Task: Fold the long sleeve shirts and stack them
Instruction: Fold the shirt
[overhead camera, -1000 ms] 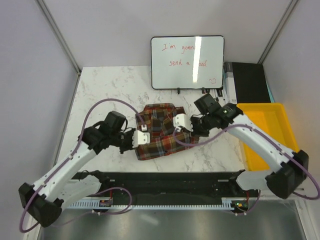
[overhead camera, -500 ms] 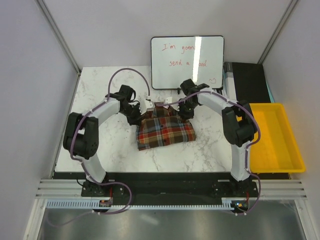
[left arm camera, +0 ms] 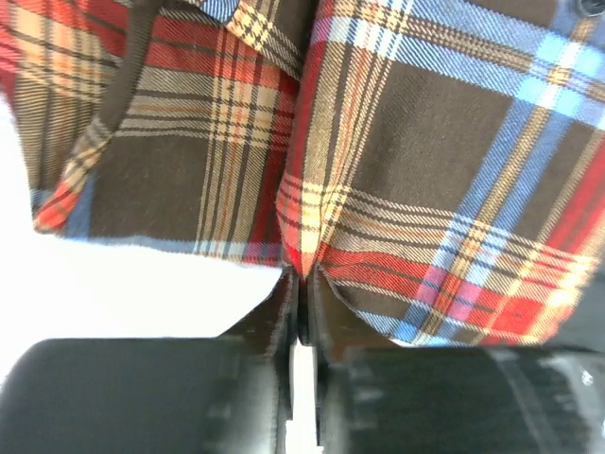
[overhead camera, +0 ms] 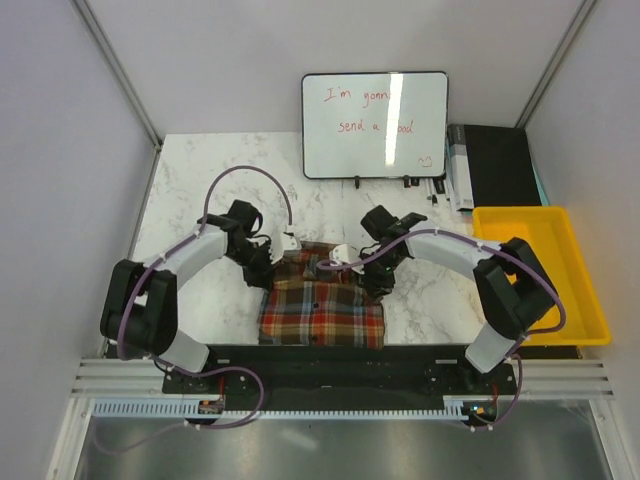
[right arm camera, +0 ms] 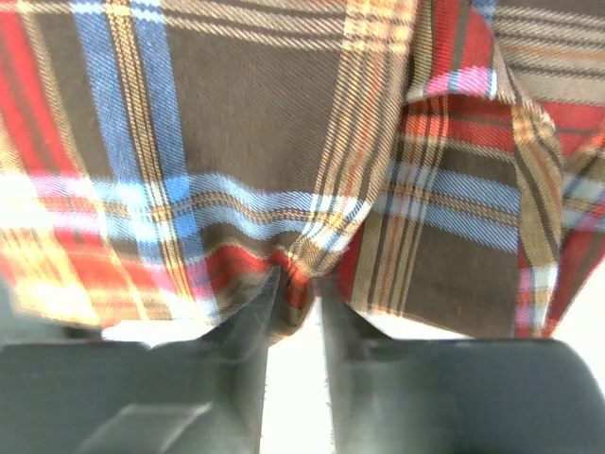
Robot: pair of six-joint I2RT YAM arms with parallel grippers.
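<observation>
The plaid shirt [overhead camera: 322, 312] lies folded on the marble table [overhead camera: 190, 190], between my two claws and reaching toward the near edge. My left claw [left arm camera: 302, 287] is pinched tight on the shirt's hem at its left side. My right claw [right arm camera: 295, 282] is slightly open around a bunched fold at its right side. A yellow bin [overhead camera: 540, 260] sits well off to the right of my right claw, and a whiteboard [overhead camera: 375, 125] stands beyond both.
</observation>
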